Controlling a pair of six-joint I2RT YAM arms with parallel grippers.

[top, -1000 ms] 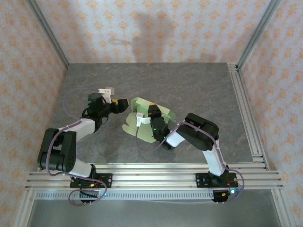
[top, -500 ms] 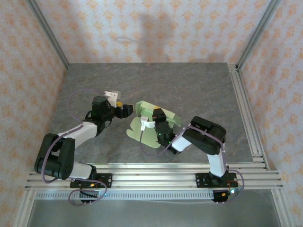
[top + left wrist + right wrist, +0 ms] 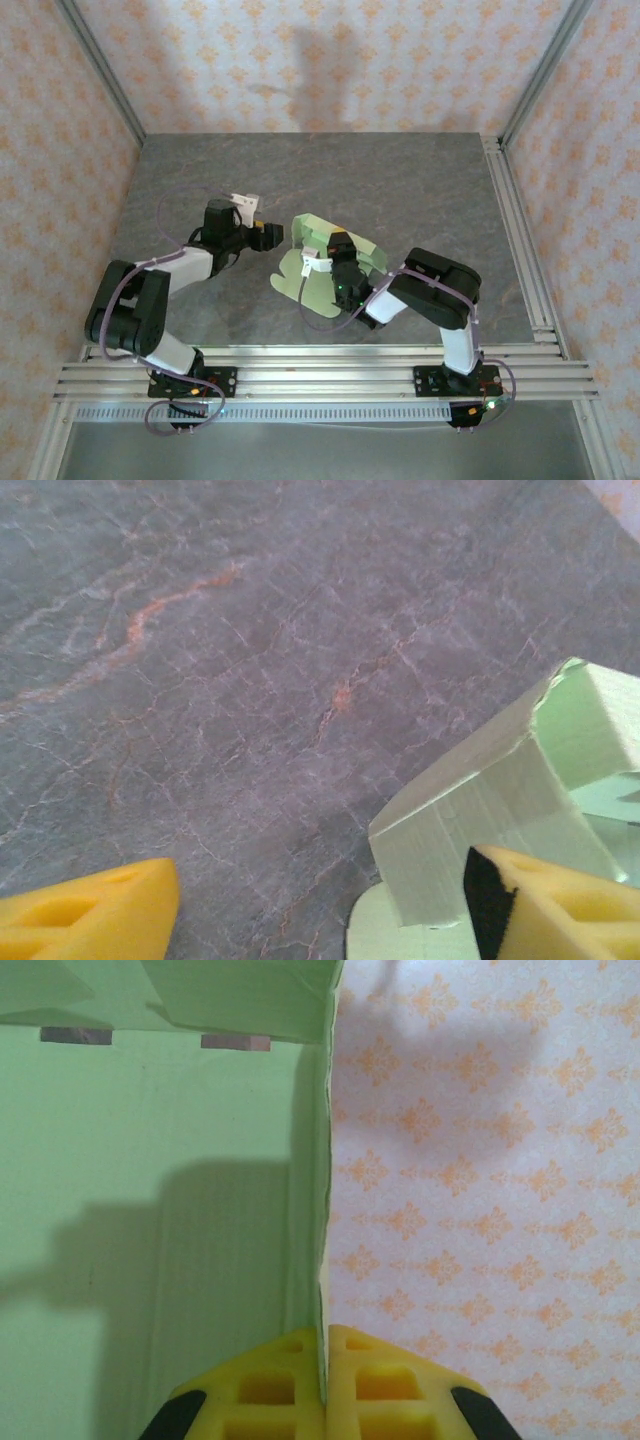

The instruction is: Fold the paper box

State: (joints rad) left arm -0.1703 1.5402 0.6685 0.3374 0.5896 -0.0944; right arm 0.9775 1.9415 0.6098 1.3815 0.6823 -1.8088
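Note:
The paper box (image 3: 300,283) is a pale green die-cut sheet, partly folded, lying mid-table with one wall raised along its far edge. My right gripper (image 3: 337,247) sits over it and is shut on the thin edge of an upright panel (image 3: 150,1210), pinched between the yellow fingers (image 3: 325,1365). My left gripper (image 3: 272,233) is just left of the sheet and open. In the left wrist view, its right finger (image 3: 570,910) is near the raised green wall (image 3: 480,810), while its left finger (image 3: 90,920) hovers over bare table.
The grey marbled tabletop (image 3: 400,180) spreads behind and to both sides of the sheet. Aluminium rails (image 3: 320,370) run along the near edge and another set (image 3: 520,230) down the right side. Patterned walls close in the workspace.
My left gripper has moved right, up to the raised wall of the paper box, and its jaws have narrowed a little. The right gripper and sheet shifted slightly right.

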